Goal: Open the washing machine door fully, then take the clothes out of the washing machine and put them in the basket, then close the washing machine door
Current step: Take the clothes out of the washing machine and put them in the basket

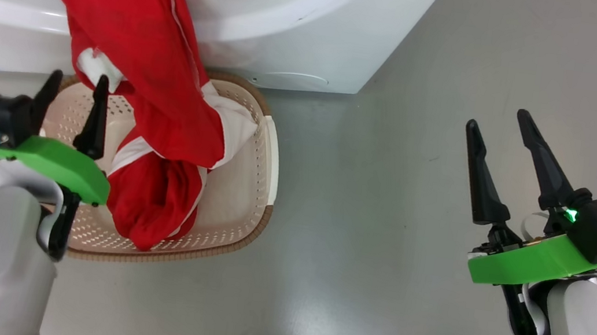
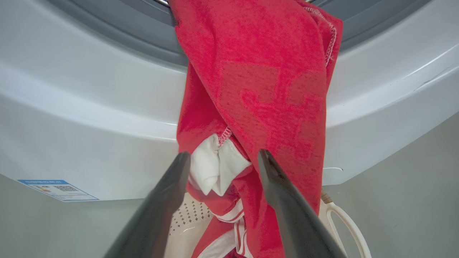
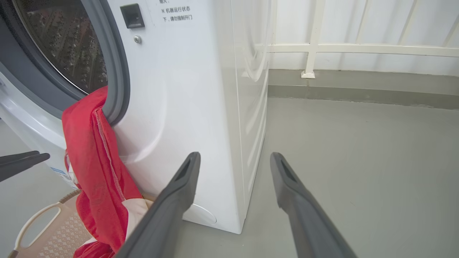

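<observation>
The white washing machine [image 1: 295,27] stands at the top, its drum mouth uncovered [image 3: 68,46]; the washing machine door is out of view. Red clothes [image 1: 134,51] with white trim hang from the mouth over the grey gasket, down into the cream basket [image 1: 248,195] on the floor in front. Their lower end is bunched on the basket floor. My left gripper [image 1: 80,77] is open over the basket's left side. A white fold of the clothes [image 2: 215,168] sits just beyond its fingertips [image 2: 183,159]. My right gripper [image 1: 497,119] is open and holds nothing, over bare floor to the right.
The grey floor [image 1: 379,260] runs right of the basket and machine. A white railing [image 3: 358,48] and low kerb stand behind the machine's right side. A blue label [image 2: 57,190] sits low on the machine's front. The basket's white handle [image 3: 36,218] faces my right gripper [image 3: 235,154].
</observation>
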Available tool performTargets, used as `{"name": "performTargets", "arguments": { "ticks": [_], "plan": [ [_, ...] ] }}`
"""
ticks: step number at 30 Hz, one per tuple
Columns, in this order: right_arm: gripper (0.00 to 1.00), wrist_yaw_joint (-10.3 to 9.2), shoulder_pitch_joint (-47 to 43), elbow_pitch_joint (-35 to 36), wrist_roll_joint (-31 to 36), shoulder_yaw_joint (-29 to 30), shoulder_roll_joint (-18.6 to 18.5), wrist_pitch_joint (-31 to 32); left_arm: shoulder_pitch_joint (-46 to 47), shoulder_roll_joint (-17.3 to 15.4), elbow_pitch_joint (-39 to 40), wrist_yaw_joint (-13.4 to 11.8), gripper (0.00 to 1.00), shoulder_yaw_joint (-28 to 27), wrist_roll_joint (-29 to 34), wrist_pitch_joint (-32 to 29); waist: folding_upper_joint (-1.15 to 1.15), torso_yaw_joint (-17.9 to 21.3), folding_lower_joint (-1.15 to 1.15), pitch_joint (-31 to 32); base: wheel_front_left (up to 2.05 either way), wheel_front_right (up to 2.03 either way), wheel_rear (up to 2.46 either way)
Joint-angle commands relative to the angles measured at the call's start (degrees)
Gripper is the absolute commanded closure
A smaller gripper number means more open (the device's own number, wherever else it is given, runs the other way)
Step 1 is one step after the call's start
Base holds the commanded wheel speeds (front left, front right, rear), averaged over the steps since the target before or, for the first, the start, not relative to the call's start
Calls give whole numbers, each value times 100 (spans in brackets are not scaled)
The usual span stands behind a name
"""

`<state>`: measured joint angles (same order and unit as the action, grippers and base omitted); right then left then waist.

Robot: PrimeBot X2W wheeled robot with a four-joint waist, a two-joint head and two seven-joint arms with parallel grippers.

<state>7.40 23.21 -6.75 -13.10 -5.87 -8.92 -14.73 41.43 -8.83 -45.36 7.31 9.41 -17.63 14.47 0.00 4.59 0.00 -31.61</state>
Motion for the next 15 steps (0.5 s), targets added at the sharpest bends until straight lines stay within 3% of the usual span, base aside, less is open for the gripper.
{"name": "performTargets", "arguments": {
  "ticks": [1, 15],
  "plan": [
    [0, 9, -194, 147, 43, -73, -13, -27, -185, -189, 243, 17, 0, -211, 110, 52, 0, -27, 0, 20, 0, 0, 0],
    [0, 9, -352, 190, 39, 52, -84, -27, -1796, 161, 2715, 18, 0, -1181, 557, 52, 0, -209, 0, 137, 0, 0, 0]
  ]
}}
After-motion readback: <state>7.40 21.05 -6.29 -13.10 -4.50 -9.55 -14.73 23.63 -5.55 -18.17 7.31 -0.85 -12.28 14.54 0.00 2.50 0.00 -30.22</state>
